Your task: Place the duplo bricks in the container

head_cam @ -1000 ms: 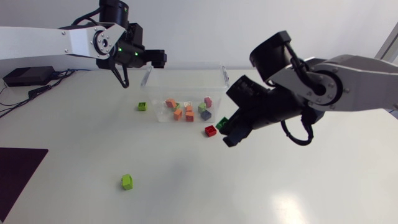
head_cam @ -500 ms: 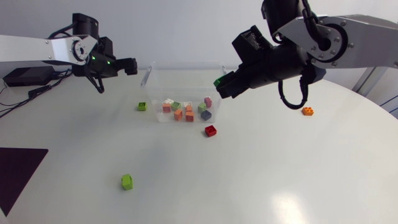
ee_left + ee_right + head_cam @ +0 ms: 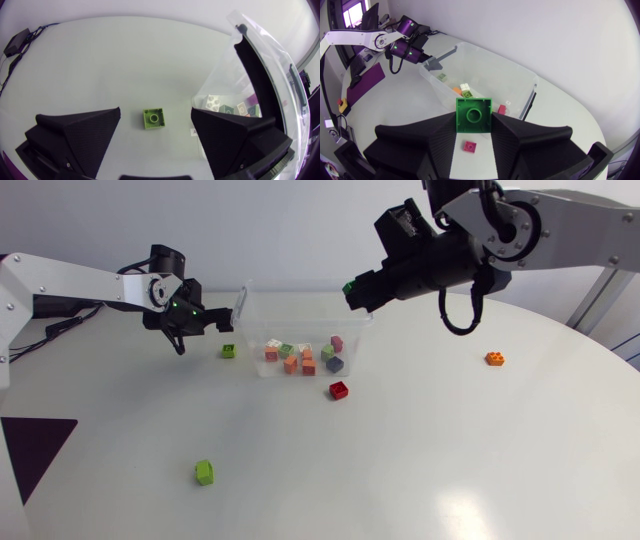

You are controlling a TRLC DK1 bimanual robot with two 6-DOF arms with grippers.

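Observation:
A clear plastic container (image 3: pixel 245 305) stands at the back middle of the table with several coloured bricks (image 3: pixel 300 358) in it. My right gripper (image 3: pixel 356 290) hangs over its right end, shut on a dark green brick (image 3: pixel 349 286); in the right wrist view that green brick (image 3: pixel 473 115) sits clamped between the fingers, above the container (image 3: pixel 485 65). My left gripper (image 3: pixel 212 325) is open just left of the container, over a small lime brick (image 3: pixel 228 351). In the left wrist view this lime brick (image 3: pixel 153 118) lies on the table between the spread fingers (image 3: pixel 85 130), untouched.
Loose on the table are a red brick (image 3: pixel 339 390) in front of the container, a lime brick (image 3: pixel 204 472) near the front left and an orange brick (image 3: pixel 494 359) at the right. A dark mat (image 3: pixel 30 445) covers the left front corner.
My right arm lifted the green brick from beside the red one up over the container's right end. My left arm swung away left, then came down over the small lime brick, its fingers opening.

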